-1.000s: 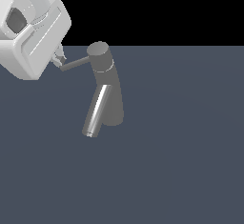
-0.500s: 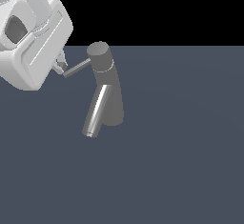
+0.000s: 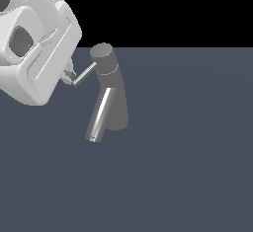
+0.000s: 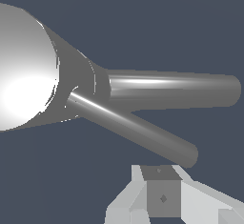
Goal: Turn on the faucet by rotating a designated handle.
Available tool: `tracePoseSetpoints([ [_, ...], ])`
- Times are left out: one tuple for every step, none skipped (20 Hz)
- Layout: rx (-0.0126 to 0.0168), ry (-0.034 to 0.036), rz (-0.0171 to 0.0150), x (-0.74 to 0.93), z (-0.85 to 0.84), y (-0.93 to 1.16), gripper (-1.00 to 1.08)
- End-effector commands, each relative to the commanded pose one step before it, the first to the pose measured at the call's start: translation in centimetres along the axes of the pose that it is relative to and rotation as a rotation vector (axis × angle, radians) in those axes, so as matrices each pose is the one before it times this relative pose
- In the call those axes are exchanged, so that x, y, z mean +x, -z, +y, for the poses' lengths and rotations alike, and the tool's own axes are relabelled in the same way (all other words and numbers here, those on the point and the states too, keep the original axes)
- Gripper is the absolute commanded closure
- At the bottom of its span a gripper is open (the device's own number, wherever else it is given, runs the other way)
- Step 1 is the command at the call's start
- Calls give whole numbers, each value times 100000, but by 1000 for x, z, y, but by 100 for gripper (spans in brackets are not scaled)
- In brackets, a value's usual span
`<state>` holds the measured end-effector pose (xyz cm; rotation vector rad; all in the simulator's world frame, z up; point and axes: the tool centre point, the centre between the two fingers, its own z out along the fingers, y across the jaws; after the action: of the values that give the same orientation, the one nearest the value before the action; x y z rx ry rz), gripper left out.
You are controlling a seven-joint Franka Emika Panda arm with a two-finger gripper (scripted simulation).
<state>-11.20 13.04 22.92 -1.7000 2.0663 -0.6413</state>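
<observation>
The grey faucet [image 3: 114, 102] stands upright on the dark floor, its shiny slanted spout [image 3: 99, 117] pointing down toward the exterior view's left. The handle [image 3: 84, 74], a thin rod, sticks out of the cylindrical cap [image 3: 102, 53] toward the exterior view's left and slopes downward. My gripper [image 3: 68, 77] sits at the rod's free end, mostly hidden behind the white hand, and seems to touch it. In the wrist view the handle [image 4: 133, 127] runs out from the bright cap [image 4: 26, 75] beside the thicker spout [image 4: 171, 90]. The gripper [image 4: 160, 173] is just off the rod's tip, shut and holding nothing.
The white robot hand and arm [image 3: 34, 48] fill the exterior view's upper left corner. The dark grey floor [image 3: 188, 167] spreads around the faucet, with black background behind it.
The handle has swung from nearly level to sloping down toward the spout side. My gripper has stayed at the rod's tip, moving down and toward the exterior view's right.
</observation>
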Motion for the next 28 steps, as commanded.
tracePoseSetpoints([
  [79,-26,2,13,-31,11,108],
  [-54,-66,68,302,48,-13,108],
  [-60,-72,74,304,47,-16,108],
  [-49,-59,61,296,49,-9,108],
  [-59,-72,74,301,46,-17,108],
  [-54,-66,68,296,47,-13,108],
  [-54,-66,68,295,46,-13,108],
  [-54,-66,68,293,46,-13,108],
  [-54,-66,68,292,45,-14,108],
  [-48,-59,61,287,46,-10,108],
  [-59,-73,74,292,44,-17,108],
  [-48,-59,61,284,45,-10,108],
  [-54,-66,68,286,44,-14,108],
  [-48,-60,61,281,44,-10,108],
  [-53,-67,68,283,43,-14,108],
  [-48,-60,61,278,43,-11,108],
  [-53,-67,68,280,42,-15,108],
  [-47,-60,61,275,43,-11,108],
  [-47,-60,61,273,42,-11,108],
  [-47,-60,61,272,42,-11,108],
  [-53,-67,68,274,40,-15,108],
  [-47,-60,61,269,41,-11,108],
  [-47,-60,61,267,40,-12,108],
  [-47,-60,61,266,40,-12,108],
  [-46,-60,61,265,39,-12,108],
  [-46,-61,61,263,39,-12,108],
  [-46,-61,61,262,38,-12,108],
  [-40,-53,53,256,39,-8,108],
])
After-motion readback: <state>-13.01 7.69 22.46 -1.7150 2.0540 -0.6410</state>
